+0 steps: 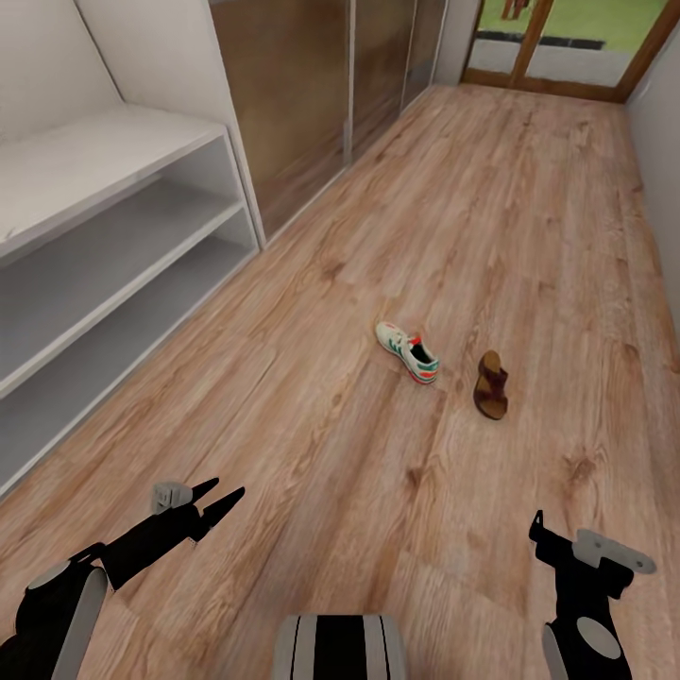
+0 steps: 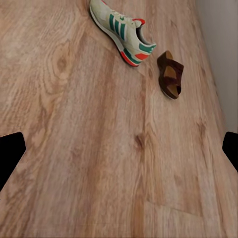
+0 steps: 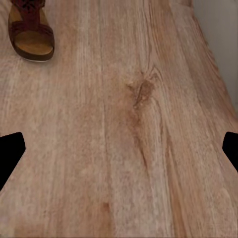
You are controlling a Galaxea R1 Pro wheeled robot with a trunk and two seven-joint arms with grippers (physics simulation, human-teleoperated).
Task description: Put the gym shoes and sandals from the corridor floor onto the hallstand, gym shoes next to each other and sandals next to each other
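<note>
Left pincer (image 1: 219, 494), black, w/ fingers apart, hangs low at near left over the light brown wood-plank corridor floor (image 1: 529, 236), holding nothing. Far left: low white hallstand (image 1: 113, 161) w/ flat top & two long open shelves against the wall. Mid-floor, well ahead of both arms, lies one cream-white lace-up gym shoe (image 1: 407, 350) w/ green stripes & red-orange heel; just right of it, not touching, one dark brown woven sandal (image 1: 491, 384) w/ tan sole. Right pincer (image 1: 538, 529) at near right, fingers apart per wrist view, nothing held.
</note>
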